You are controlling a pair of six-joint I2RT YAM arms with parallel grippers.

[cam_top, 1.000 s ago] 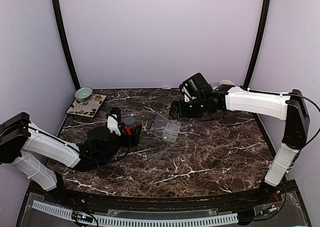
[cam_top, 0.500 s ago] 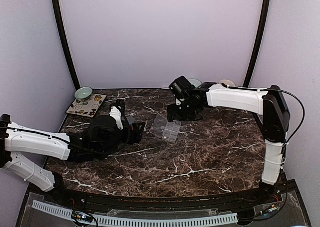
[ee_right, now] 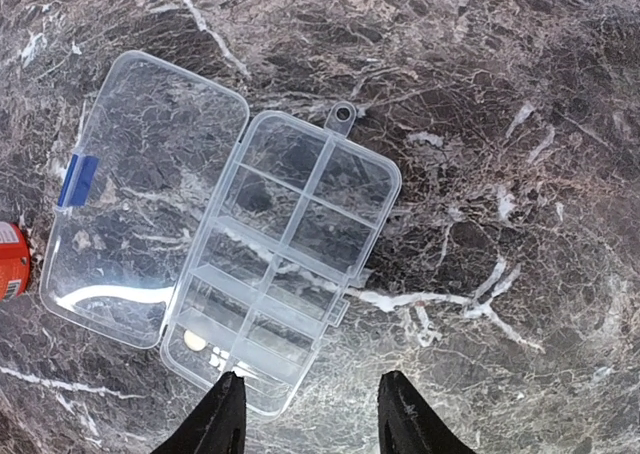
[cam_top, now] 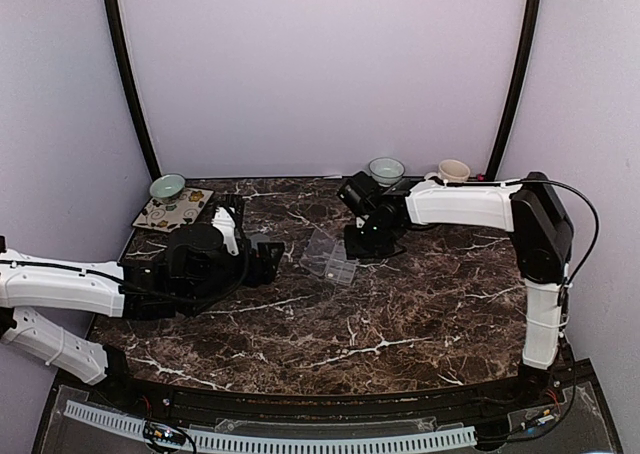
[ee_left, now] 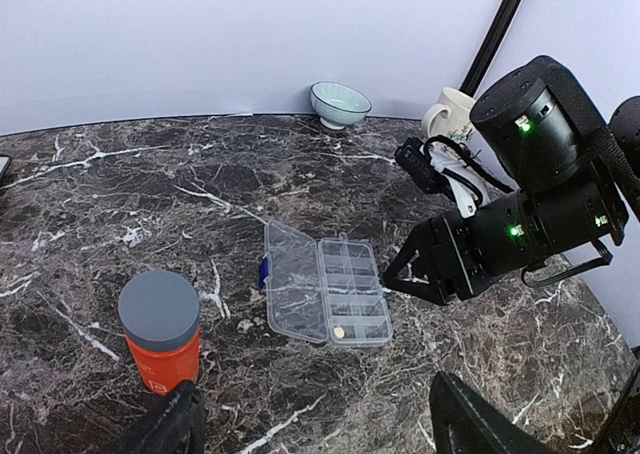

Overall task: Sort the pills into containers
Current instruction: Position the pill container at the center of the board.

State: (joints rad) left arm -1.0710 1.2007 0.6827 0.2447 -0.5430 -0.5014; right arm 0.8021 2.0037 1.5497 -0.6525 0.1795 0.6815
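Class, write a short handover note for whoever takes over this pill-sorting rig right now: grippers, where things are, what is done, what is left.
Left gripper: open, empty, beside the orange bottle, which stands capped on the table.
Right gripper: open, empty, over the edge of the organiser box.
Box lies flat mid-table, lid swung open.
Done: one pale pill sits in an end compartment.
Left: other compartments look empty; bottle not yet opened.

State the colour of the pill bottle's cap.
Grey: the cap sits on an orange bottle. The left wrist view shows it best.
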